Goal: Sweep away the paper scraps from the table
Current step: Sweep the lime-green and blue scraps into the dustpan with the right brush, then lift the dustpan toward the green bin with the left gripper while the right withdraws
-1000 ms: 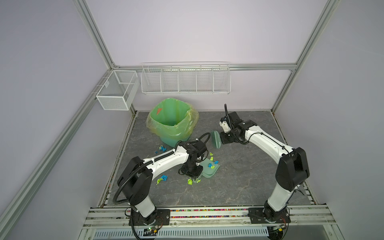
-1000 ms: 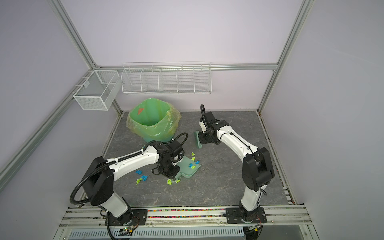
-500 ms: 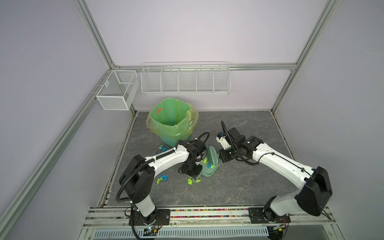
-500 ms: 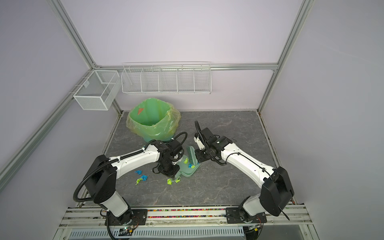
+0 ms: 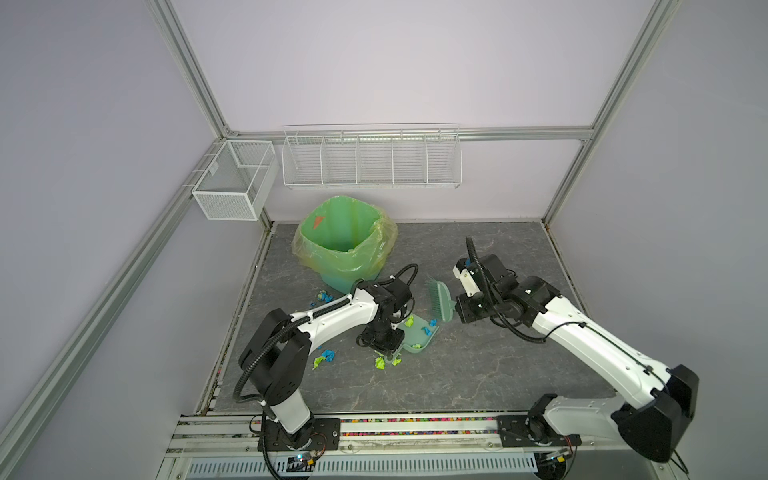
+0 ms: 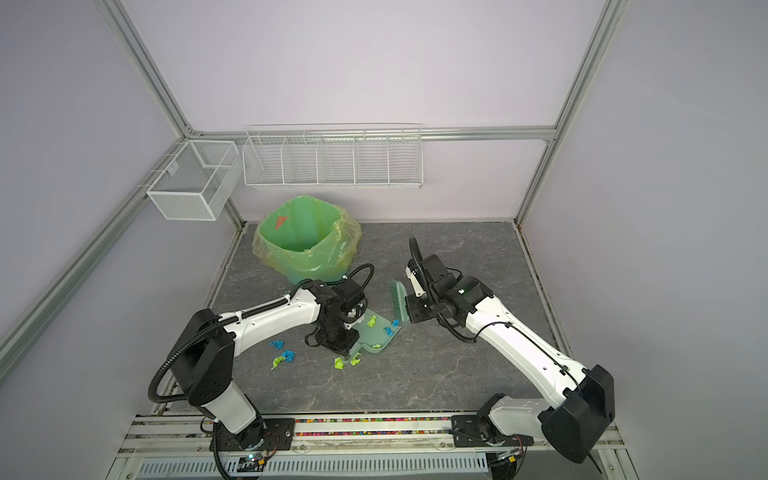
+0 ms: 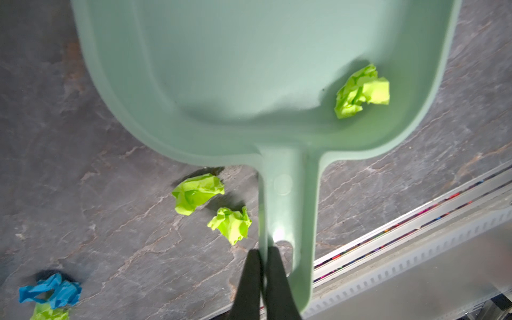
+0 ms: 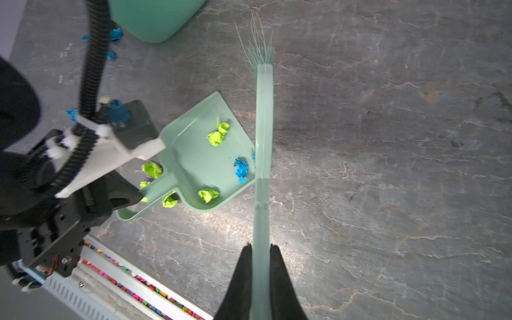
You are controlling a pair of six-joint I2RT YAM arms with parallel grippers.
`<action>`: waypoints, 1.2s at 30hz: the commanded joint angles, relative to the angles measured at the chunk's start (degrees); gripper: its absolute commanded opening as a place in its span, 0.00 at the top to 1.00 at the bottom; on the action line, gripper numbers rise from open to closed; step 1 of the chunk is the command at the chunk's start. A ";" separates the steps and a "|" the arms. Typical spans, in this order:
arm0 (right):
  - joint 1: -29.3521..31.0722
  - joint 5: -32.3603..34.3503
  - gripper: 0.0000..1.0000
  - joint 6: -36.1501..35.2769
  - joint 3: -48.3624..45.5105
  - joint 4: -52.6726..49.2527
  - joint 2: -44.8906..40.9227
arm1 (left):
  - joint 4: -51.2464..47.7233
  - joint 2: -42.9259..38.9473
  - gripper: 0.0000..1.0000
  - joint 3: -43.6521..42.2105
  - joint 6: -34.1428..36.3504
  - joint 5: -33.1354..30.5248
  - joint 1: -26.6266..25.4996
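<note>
The pale green dustpan lies on the dark table, and my left gripper is shut on the end of its handle. Lime and blue paper scraps lie inside the pan. Others lie on the table beside the handle and further left. My right gripper is shut on the pale green brush. The brush hangs just beyond the pan's open edge, with its bristles pointing toward the left arm.
A green bin lined with a yellowish bag stands at the back left, with a few scraps at its foot. White wire baskets hang on the back wall. Aluminium rails edge the table's front.
The right arm swung the brush down to the pan's mouth and then drew it back a little. Scraps that lay at the pan's open edge now lie inside it. The left arm held still.
</note>
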 commanded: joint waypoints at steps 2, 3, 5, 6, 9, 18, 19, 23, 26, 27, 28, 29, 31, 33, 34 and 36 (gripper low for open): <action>-0.42 3.84 0.93 0.90 1.88 -0.88 3.18 | -0.82 0.33 1.00 1.51 0.74 -0.49 0.27; -0.28 3.86 0.93 0.92 2.06 -0.74 3.87 | -0.85 0.34 1.00 1.56 0.73 -0.50 0.30; -0.16 2.58 0.93 1.04 2.35 0.02 5.43 | -0.81 0.19 1.00 1.56 0.75 -0.41 0.25; 0.00 1.81 0.93 1.02 2.31 0.44 5.91 | -0.72 -0.01 1.00 1.50 0.71 -0.53 0.33; 1.05 0.05 0.93 0.98 2.17 1.20 7.45 | -0.56 -0.25 1.00 1.51 0.58 -0.74 0.32; 4.69 -8.64 0.93 1.45 0.91 2.89 3.93 | 0.20 0.33 1.00 2.13 0.85 -0.89 0.33; 5.03 -8.74 0.93 1.60 0.72 2.64 2.94 | 0.34 0.37 1.00 2.17 0.89 -0.98 0.29; 5.08 -4.99 0.93 2.90 0.50 0.18 -2.28 | 1.02 -0.40 1.00 2.22 1.01 -1.45 0.28; 4.99 0.86 0.93 3.37 1.04 -2.24 -5.90 | 2.39 -2.09 1.00 2.06 1.10 -1.92 0.26; 4.74 2.45 0.93 3.61 1.47 -3.31 -6.51 | 2.55 -2.78 1.00 2.14 0.89 -2.47 0.26; 4.47 4.21 0.93 4.05 2.03 -4.46 -7.14 | 2.75 -3.71 1.00 2.30 0.75 -3.29 0.32; 4.17 6.16 0.93 4.78 2.61 -5.49 -7.58 | 2.75 -4.44 1.00 2.55 0.82 -4.25 0.31; 3.47 9.58 0.93 6.11 3.63 -8.83 -8.19 | 2.42 -5.99 1.00 3.09 0.82 -6.42 0.26; 2.71 11.43 0.93 6.84 3.85 -9.84 -9.15 | 2.30 -7.82 1.00 3.66 0.80 -9.12 0.26; 2.25 11.92 0.93 7.14 3.65 -9.86 -9.90 | 2.42 -9.05 1.00 3.87 0.77 -10.31 0.33; 1.35 11.90 0.93 7.51 3.16 -9.53 -11.24 | 2.81 -11.32 1.00 3.97 0.84 -12.00 0.26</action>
